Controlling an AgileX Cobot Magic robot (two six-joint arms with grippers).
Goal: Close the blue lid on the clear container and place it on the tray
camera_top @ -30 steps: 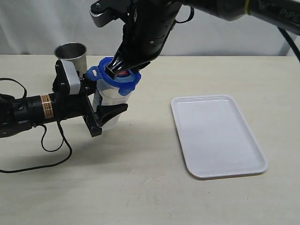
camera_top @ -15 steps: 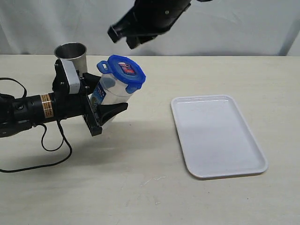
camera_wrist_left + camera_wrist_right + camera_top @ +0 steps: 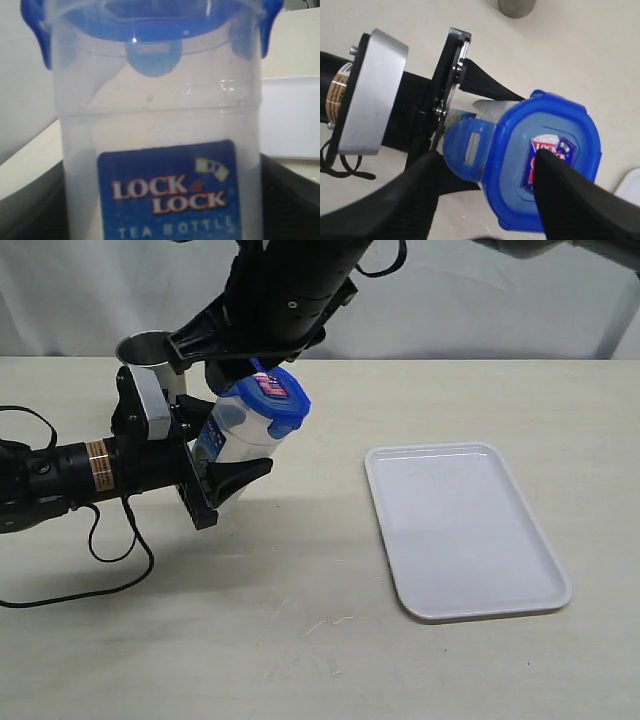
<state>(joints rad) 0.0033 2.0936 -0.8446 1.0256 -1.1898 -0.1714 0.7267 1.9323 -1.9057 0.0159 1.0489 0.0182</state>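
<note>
The clear container (image 3: 232,440) is held tilted above the table, and my left gripper (image 3: 226,462) is shut on its body. The blue lid (image 3: 272,398) sits on its mouth. In the left wrist view the container (image 3: 160,115) fills the frame, with the lid (image 3: 150,25) at its far end. My right gripper (image 3: 222,358) hovers open just over the lid. In the right wrist view its fingers (image 3: 427,172) straddle one lid flap (image 3: 470,145) and the lid's (image 3: 515,150) edge. The white tray (image 3: 465,530) lies flat to the right.
A grey metal cup (image 3: 150,350) stands behind the left gripper, close to the right arm. The left arm's cable (image 3: 110,540) loops on the table at the left. A corner of the tray (image 3: 290,115) shows past the container.
My right gripper let go of the lid, rose away, opened wide and came back down over the lid's left side. The lid stays on the container; the left arm has not moved.
</note>
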